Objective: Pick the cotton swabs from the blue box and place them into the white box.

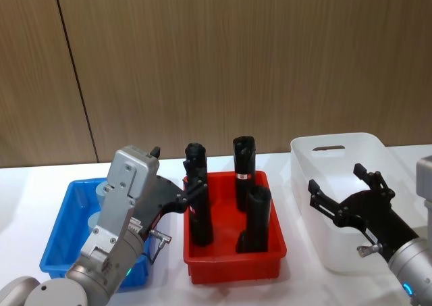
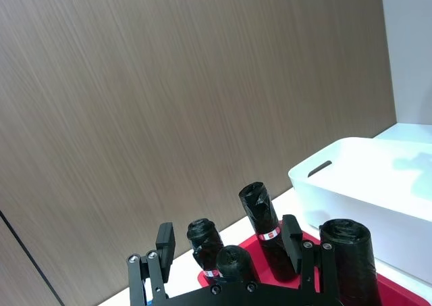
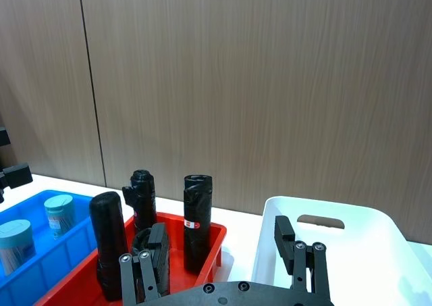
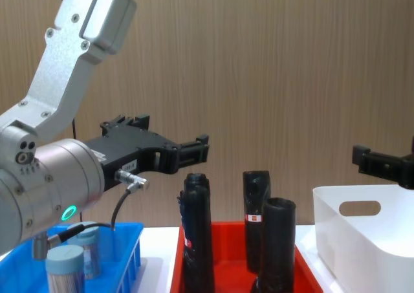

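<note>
Two cotton swabs jars point(image 3: 59, 211) with pale blue lids stand in the blue box point(image 1: 64, 218) at the table's left; the chest view shows them low down point(image 4: 65, 267). My left gripper point(image 1: 179, 171) hangs open above the blue box's right side, pointing toward the red tray, with nothing between its fingers point(image 2: 165, 238). The white box point(image 1: 324, 147) sits at the right. Above its near part my right gripper point(image 1: 336, 175) is open and holds nothing. My left arm hides part of the blue box in the head view.
A red tray point(image 1: 233, 269) stands between the two boxes and holds several tall black tubes point(image 1: 244, 164). A wood-panel wall runs close behind the table. Bare white tabletop shows at the far left and behind the boxes.
</note>
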